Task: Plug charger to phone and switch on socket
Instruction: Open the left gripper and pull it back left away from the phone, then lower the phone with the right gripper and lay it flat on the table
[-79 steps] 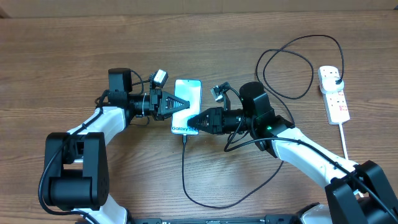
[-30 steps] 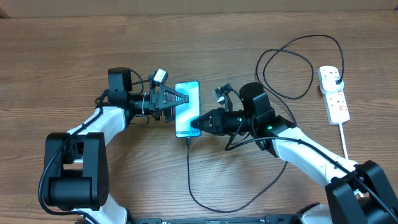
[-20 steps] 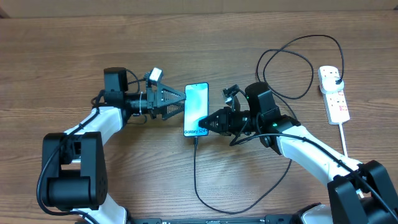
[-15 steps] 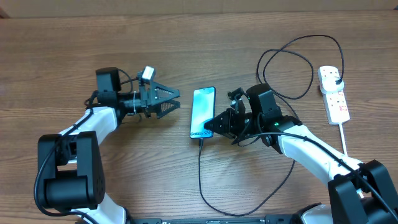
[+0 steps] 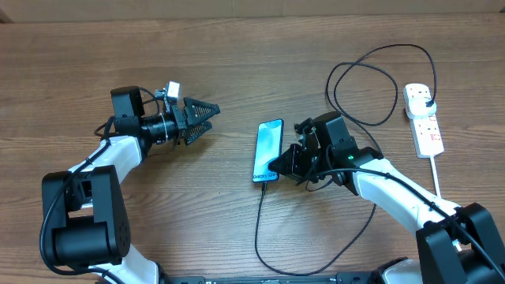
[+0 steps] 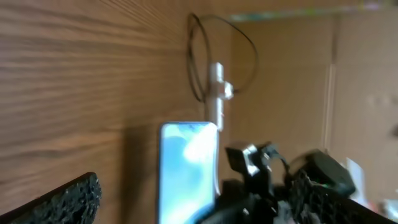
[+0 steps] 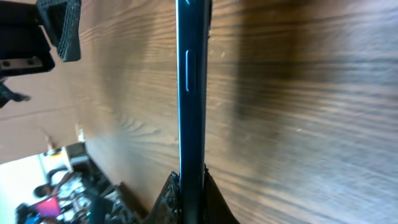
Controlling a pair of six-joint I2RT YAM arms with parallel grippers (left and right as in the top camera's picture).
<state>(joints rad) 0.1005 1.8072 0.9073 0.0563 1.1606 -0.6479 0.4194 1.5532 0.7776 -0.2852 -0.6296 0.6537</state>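
One slim blue-lit phone (image 5: 268, 150)

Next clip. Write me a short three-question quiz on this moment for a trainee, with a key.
1. True or false: the left pincer stands open, apart from the slim black-bezelled smartphone with the lit blue screen.
2. Where does the thin black charger cable join that smartphone? A) at its lower end in the overhead view; B) at its upper end; C) nowhere.
3. In one word: which pincer grips the smartphone?
Key: 1 true; 2 A; 3 right: the right pincer is shut on the phone's edge.
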